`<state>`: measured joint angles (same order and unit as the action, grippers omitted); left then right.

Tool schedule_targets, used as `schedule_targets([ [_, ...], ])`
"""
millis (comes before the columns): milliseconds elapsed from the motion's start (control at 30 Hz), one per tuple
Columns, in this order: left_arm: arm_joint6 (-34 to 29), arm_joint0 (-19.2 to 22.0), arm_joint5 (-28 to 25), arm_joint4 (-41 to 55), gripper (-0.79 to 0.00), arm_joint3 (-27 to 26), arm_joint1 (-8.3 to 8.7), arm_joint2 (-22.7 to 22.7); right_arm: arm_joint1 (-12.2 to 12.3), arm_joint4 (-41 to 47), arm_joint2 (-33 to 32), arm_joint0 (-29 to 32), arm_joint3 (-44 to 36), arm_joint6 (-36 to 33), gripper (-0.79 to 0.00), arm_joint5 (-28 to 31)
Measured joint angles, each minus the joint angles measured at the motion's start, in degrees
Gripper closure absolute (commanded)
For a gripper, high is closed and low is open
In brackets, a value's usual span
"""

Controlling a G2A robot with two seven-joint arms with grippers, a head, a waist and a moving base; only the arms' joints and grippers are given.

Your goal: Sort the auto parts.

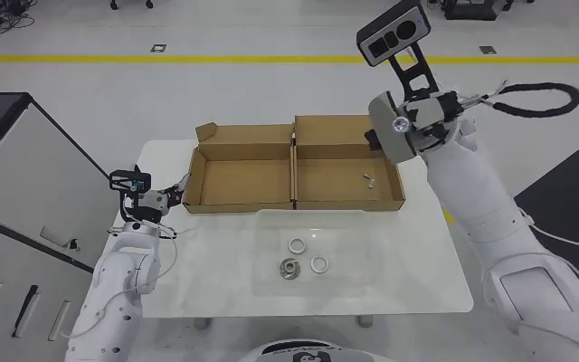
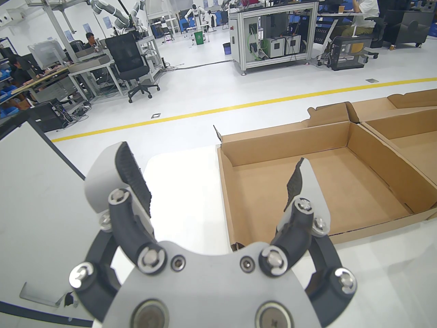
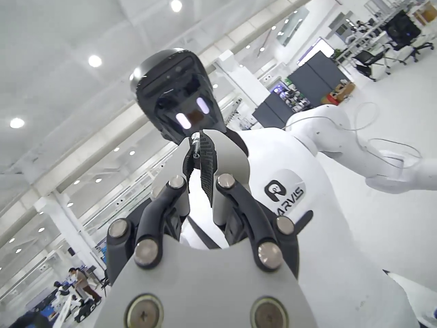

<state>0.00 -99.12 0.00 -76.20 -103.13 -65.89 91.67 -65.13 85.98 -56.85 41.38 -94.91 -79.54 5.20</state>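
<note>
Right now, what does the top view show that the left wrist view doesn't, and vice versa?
Top view adds: two white rings and a grey metal part on the table, two small metal pieces inside the right box, and the right gripper raised above that box's far corner.
Left wrist view adds: the left gripper seen close, its jaws wide apart with nothing between them.
Shared: the left gripper, the empty left box, part of the right box, the table.

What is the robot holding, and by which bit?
The right gripper pinches a small metal part by its sides, at the jaw tips. The left gripper is open, empty.
</note>
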Motion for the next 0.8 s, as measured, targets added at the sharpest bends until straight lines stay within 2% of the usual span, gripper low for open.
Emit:
schedule_targets([
  [200, 0.00, 0.00, 0.00, 0.00, -0.785, 0.00, 0.00, 0.00, -1.04, 6.62, -1.15, 1.65, -0.01, -0.61, 0.000, -0.54],
  [300, 0.00, 0.00, 0.00, 0.00, -0.785, 0.00, 0.00, 0.00, -1.37, 6.44, -1.75, 1.88, 0.12, -0.64, 0.000, -0.99],
  [700, 0.00, 0.00, 0.00, 0.00, -0.785, 0.00, 0.00, 0.00, -1.00, -10.87, -5.34, 1.58, 0.61, -0.19, 0.000, -3.26],
  [800, 0.00, 0.00, 0.00, 0.00, -0.785, 0.00, 0.00, 0.00, -1.05, -12.11, -5.80, 1.90, 0.28, -0.20, 0.000, -3.70],
])
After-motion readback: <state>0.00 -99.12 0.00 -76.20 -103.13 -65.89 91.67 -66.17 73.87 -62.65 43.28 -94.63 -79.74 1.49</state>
